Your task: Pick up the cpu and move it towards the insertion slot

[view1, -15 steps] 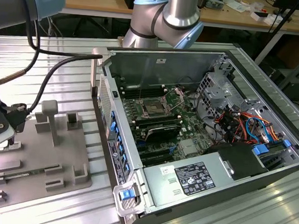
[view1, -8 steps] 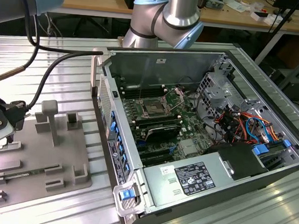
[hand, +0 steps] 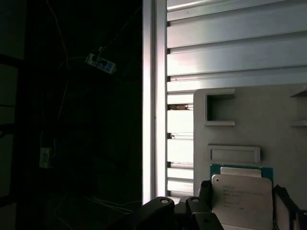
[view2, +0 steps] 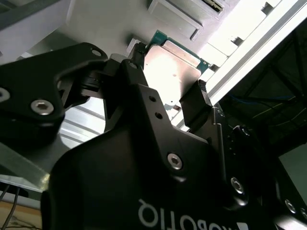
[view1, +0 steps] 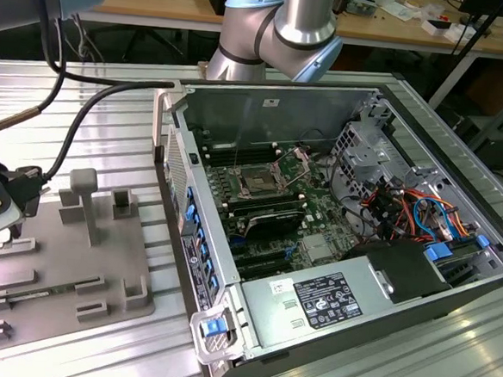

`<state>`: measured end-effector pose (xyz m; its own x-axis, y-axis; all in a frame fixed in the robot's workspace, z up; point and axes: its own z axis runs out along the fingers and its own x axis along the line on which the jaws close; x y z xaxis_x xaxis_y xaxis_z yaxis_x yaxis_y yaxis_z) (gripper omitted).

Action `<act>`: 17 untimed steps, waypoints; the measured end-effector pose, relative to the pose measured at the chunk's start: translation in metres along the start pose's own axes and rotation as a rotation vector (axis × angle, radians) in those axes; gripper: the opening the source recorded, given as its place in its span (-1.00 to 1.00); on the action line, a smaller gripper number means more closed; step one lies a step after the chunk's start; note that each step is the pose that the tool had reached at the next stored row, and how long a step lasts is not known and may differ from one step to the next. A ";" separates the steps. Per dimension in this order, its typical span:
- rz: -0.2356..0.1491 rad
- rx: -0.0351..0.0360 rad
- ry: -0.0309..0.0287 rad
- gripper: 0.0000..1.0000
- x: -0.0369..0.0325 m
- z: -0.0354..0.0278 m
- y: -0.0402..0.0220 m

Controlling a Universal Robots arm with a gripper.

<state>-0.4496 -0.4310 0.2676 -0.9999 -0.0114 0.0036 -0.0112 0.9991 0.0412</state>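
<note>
**A:** Jaw state, for the record?

**B:** In the second wrist view the gripper (view2: pixel 163 84) is seen with its jaws brought in on the cpu (view2: pixel 171 64). One black finger (view2: pixel 194 103) is set against one edge of the chip and the other against the opposite edge. The jaws are entered as clamped on the cpu.

**A:** Position of the cpu?

**B:** It is held between the fingers. In the first wrist view its silvery top (hand: pixel 241 194) is turned to the camera, and a strip of green board is seen past one edge. It is placed over the grey fixture plate (hand: pixel 249 120), which lies on the slatted aluminium table (hand: pixel 230 52). Whether the chip is lifted clear of the plate cannot be told.

**A:** And the insertion slot?

**B:** It is noted in the exterior view. The insertion slot (view1: pixel 259 182) is seated inside the open computer case (view1: pixel 274 108). The fixture plate is found to the exterior view's left of the case, well apart from the slot.
</note>
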 end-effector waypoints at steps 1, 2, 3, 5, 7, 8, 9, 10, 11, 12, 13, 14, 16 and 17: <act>0.000 0.0000 0.0000 0.09 0.0000 0.0000 0.0000; 0.000 0.0000 0.0000 0.09 0.0000 0.0000 0.0000; 0.000 0.0000 0.0000 0.09 -0.0001 0.0000 0.0000; 0.000 0.0000 0.0002 0.09 -0.0001 -0.0001 0.0000; 0.000 0.0000 0.0002 0.09 -0.0001 -0.0001 0.0000; 0.000 0.0000 0.0000 0.09 -0.0002 -0.0004 0.0000; 0.000 0.0001 0.0003 0.09 -0.0001 -0.0017 0.0000; 0.000 0.0001 0.0002 0.09 -0.0002 -0.0031 0.0001; 0.000 0.0000 0.0002 0.09 -0.0004 -0.0045 0.0002; 0.000 0.0000 0.0002 0.09 -0.0005 -0.0059 0.0002; 0.000 0.0000 0.0002 0.09 -0.0005 -0.0067 0.0002; 0.000 -0.0003 -0.0001 0.09 -0.0005 -0.0068 0.0003; 0.000 -0.0007 0.0000 0.09 -0.0005 -0.0069 0.0003; 0.000 -0.0008 0.0002 0.09 -0.0005 -0.0070 0.0003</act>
<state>-0.4491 -0.4310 0.2746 -0.9999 -0.0114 0.0038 -0.0112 0.9991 0.0420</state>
